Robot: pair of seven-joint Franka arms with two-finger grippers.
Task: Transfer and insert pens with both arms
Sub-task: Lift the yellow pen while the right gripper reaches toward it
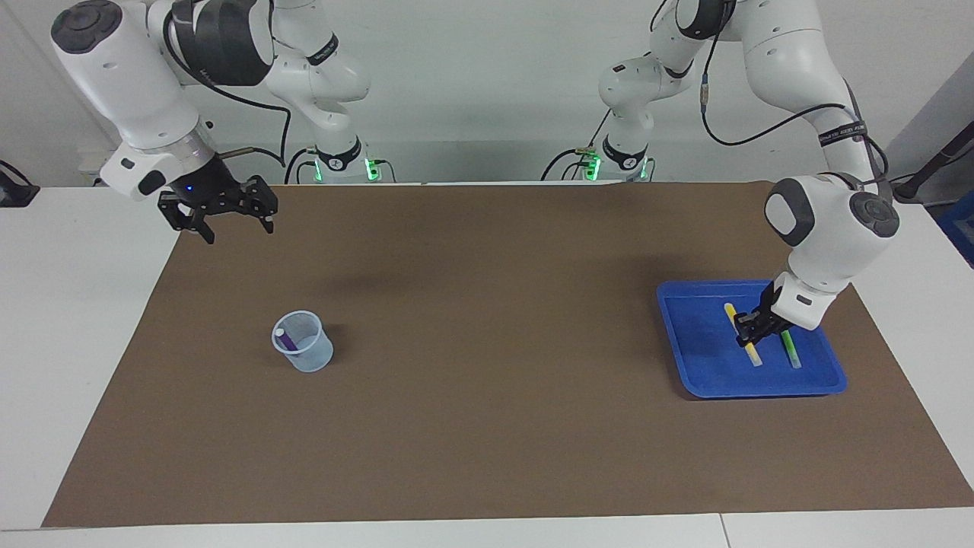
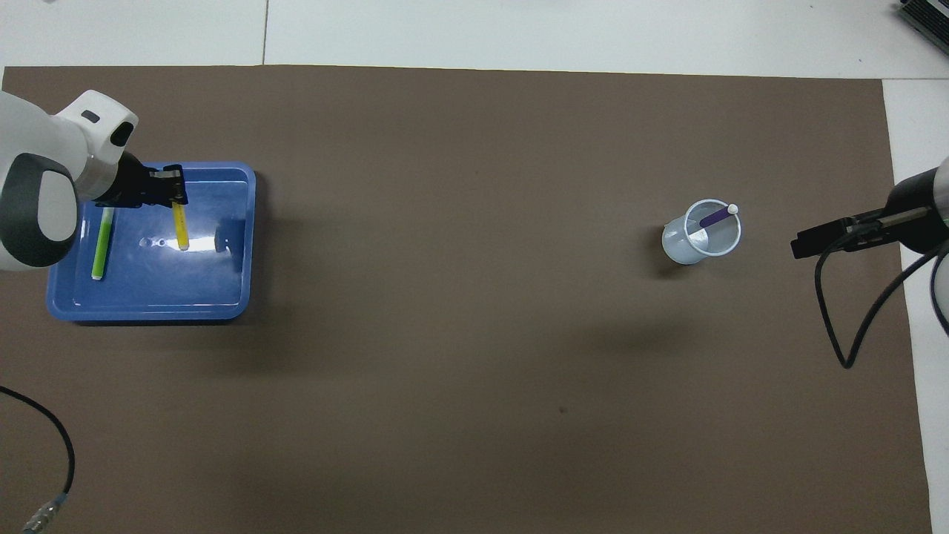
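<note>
Left gripper: in the facing view, found low over the blue tray at the left arm's end of the table, fingers clamped together on the yellow pen. That pen is seen tilted, its pale end lowest, at or just above the tray floor; whether it touches cannot be told. Green pen: laid flat in the same tray, just beside the yellow one. Right gripper: held in the air over the brown mat's edge at the right arm's end, fingers spread wide apart, nothing between them. Clear cup: stood on the mat, the purple pen leaned inside it.

Overhead view: left gripper shown over the tray, closed on the yellow pen; green pen lying beside it. Cup with purple pen, its pale end rested on the rim. Right gripper seen only in part, beside the cup and well apart from it.
</note>
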